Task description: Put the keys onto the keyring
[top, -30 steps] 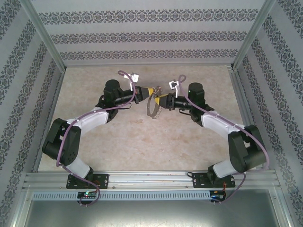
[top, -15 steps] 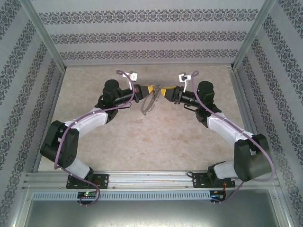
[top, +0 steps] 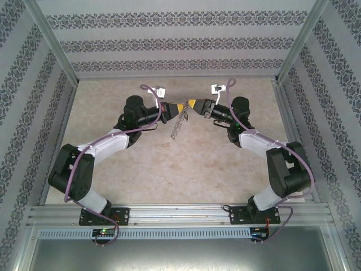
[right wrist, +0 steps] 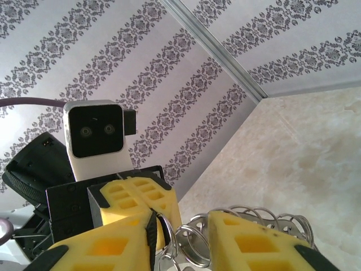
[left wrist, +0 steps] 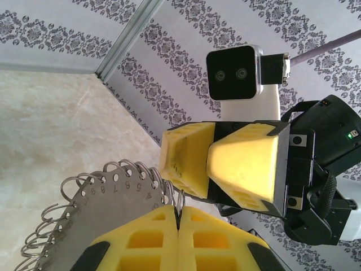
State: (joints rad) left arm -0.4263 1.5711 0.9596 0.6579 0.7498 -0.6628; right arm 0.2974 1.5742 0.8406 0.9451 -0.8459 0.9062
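The keyring (top: 176, 125), a grey metal plate fringed with small split rings, hangs edge-on above the table from my left gripper (top: 181, 107). In the left wrist view the left gripper (left wrist: 179, 212) is shut on one small ring at the rim of the numbered keyring (left wrist: 107, 209). My right gripper (top: 193, 105) faces it, tip to tip. The right gripper (right wrist: 180, 243) is open, and rim loops of the keyring (right wrist: 192, 249) sit in the gap between its fingers. A thin black strip (right wrist: 149, 231) lies against its left finger; I cannot tell whether it is the key.
Patterned walls with metal posts (top: 53, 51) enclose the beige table (top: 180, 164) on three sides. Both arms reach to the table's far middle, and the right arm's camera block (left wrist: 234, 73) sits behind its own fingers.
The right gripper rose off the keyring, its arm swung out right, then closed in on the left gripper's tips. The keyring turned from nearly flat to edge-on.
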